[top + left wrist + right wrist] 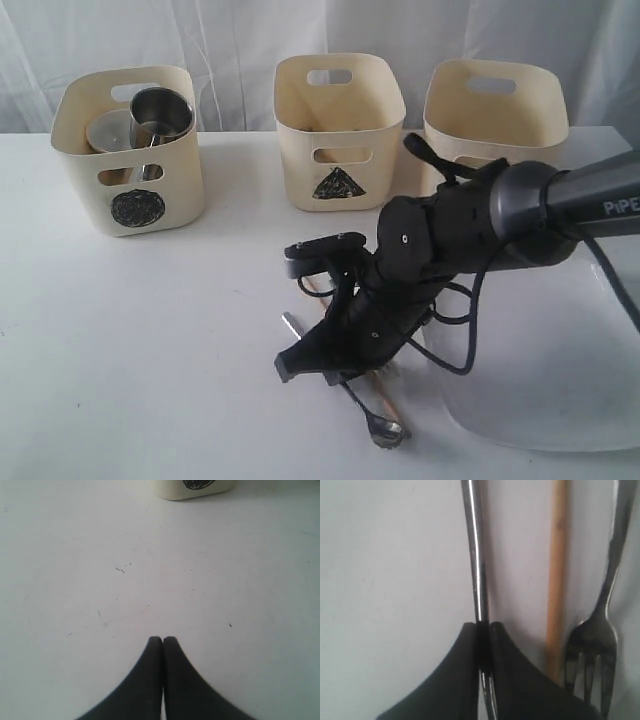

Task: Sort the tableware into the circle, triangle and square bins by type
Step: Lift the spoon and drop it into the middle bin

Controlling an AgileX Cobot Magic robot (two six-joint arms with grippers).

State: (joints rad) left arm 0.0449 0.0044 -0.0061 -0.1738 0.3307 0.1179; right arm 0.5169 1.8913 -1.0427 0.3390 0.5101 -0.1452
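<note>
- Right wrist view: the right fingers point(465, 660) pinched a slim steel handle point(479, 570) between their tips. It was narrow, shiny and seen edge-on, and it belonged to the spoon; I could not tell whether it was off the worktop point(385, 580).
- Just beside that handle lay one wooden chopstick point(557, 580), straight, matt and pale brown. Next to the chopstick was one steel fork point(592, 645) with a curved neck, its tines at the same end as the fingers.
- The three pieces ran roughly parallel.
- Exterior view: the right arm point(480, 215) reached to the middle of the white worktop, in front of the triangle bin point(340, 130), with the cutlery under it.
- One spoon point(388, 432) showed its polished bowl at the near end of the pile.
- Three cream bins with rounded corners and slot handles stood in a row at the back.
- The left one, the circle bin point(125, 190), bore a black scribbled circle and the middle one a black triangle. The mark on the third bin point(495, 110) was hidden behind the arm.
- The circle bin held two round steel vessels. One was a steel mug point(160, 112), tilted with its mouth toward the camera. The second vessel point(112, 133) sat beside it, and I could not tell if it was a mug or a bowl.
- One large white plate point(540, 390), glossy and square with rounded corners, lay on the right of the worktop beside the cutlery.
- Left wrist view: the left fingers point(150, 675) were pressed together with nothing between them, over bare, faintly speckled worktop.
</note>
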